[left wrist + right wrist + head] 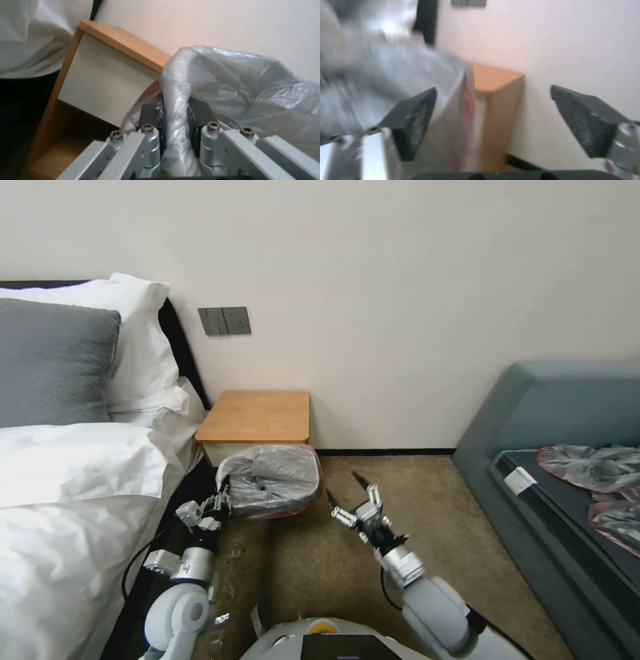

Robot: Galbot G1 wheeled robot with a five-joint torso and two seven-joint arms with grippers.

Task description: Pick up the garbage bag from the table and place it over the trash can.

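**Bag stretched over the bin, left gripper clamped on its edge**

The garbage bag (273,477) sits draped over the trash can on the carpet, directly in front of the table (257,417) — its wrinkled grey film covers the bin's opening and sides, so that the bin itself is hidden beneath the plastic, and a strip of the pink-red rim shows low along the near side. In the head view the left gripper (220,505) is at the bag's left edge, close beside the bed (73,480). The left wrist view shows its fingers (151,117) closed on a rolled fold of the bag (233,85), with the film bunched between the dark pads and the table's white drawer front (103,85) just behind.

The right gripper (350,499) hovers just to the right of the bag, near it but not touching — its jaws stand spread wide with nothing between them. The right wrist view confirms this, with the two dark fingertips (413,120) well apart and the bag's grey side (403,82) beside one of them.

On the grey sofa (553,407) at the right lie other flat plastic bags (590,467).
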